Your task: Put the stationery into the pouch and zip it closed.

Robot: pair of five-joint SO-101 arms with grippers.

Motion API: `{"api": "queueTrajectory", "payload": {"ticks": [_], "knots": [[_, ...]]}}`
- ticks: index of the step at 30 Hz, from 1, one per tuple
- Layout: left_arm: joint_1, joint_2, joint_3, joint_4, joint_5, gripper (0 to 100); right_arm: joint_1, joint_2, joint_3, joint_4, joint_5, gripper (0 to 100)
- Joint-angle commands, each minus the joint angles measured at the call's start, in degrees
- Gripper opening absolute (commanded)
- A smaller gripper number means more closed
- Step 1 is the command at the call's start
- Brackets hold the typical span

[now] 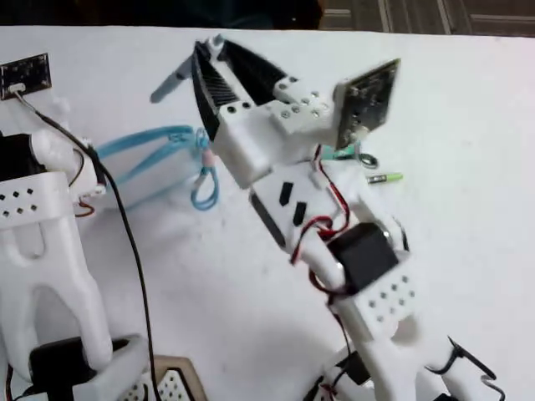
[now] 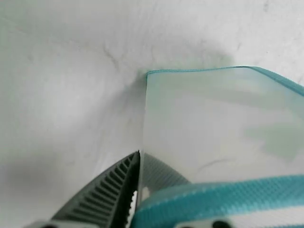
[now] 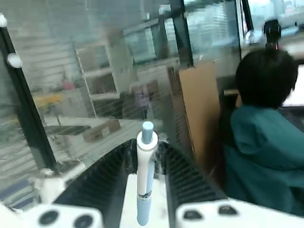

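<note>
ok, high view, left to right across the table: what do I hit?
Left arm → pouch → right pincer, shut on the pen → small green stick-shaped item.

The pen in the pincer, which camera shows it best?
The right wrist view: the pen stands close up, clamped in the right pincer. The high view shows it smaller, slanting out of that pincer. The left wrist view looks at the pouch.
</note>
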Motion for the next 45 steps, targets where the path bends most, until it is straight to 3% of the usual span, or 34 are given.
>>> {"api": "queueTrajectory", "payload": {"ticks": [1, 6, 23, 31, 35, 38, 41, 45], "knots": [[-0.22, -0.57, -0.18, -0.09, -0.44, 2, -0.66, 0.04, -11.16, 12.09, 0.62, 1.8], [-0.13, -0.57, -0.26, -0.09, -0.44, 2, -2.07, 2.59, -20.48, 24.48, 0.26, 1.7], [-0.40, -0.57, -0.26, -0.09, -0.44, 2, -7.96, 19.12, -20.40, 26.86, 0.26, 2.3], [-0.40, -0.57, -0.26, -0.09, -0.44, 2, -12.88, 19.38, -18.37, 32.04, 0.70, 24.5], [-0.40, -0.57, -0.26, -0.09, -0.44, 2, -12.44, 17.36, -18.46, 31.78, 0.26, 27.3], [-0.40, -0.57, -0.26, -0.09, -0.44, 2, -8.40, 15.25, -18.55, 31.69, 0.53, 27.3], [-0.40, -0.57, -0.26, -0.09, -0.44, 2, 0.57, 14.37, -18.55, 33.71, 1.58, 27.3], [-0.40, -0.57, -0.26, -0.09, -0.44, 2, 13.85, 17.01, -18.11, 42.86, 18.11, 27.2]]}}
